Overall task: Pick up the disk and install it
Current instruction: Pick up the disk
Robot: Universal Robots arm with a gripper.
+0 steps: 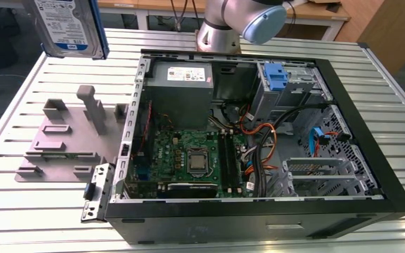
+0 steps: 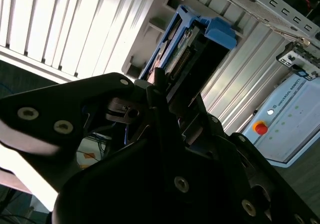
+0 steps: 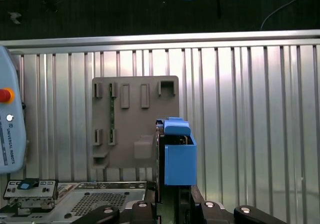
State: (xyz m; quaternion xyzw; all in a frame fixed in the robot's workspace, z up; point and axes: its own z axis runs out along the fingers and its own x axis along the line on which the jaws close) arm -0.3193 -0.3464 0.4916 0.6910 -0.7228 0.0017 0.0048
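The pincer (image 3: 175, 195) seems clenched on the disk (image 1: 70, 23), holding it upright, high above the worktop (image 1: 399, 105) near the grey fixture plate (image 1: 55, 153).

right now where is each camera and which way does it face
Exterior view: above the table, looking down into the open computer case; the arm shows, the disk aloft.
First wrist view: on the arm, looking down past the gripper at the grey fixture plate.
Second wrist view: looking along the gripper.
Both wrist views share the gripper shut on the disk.
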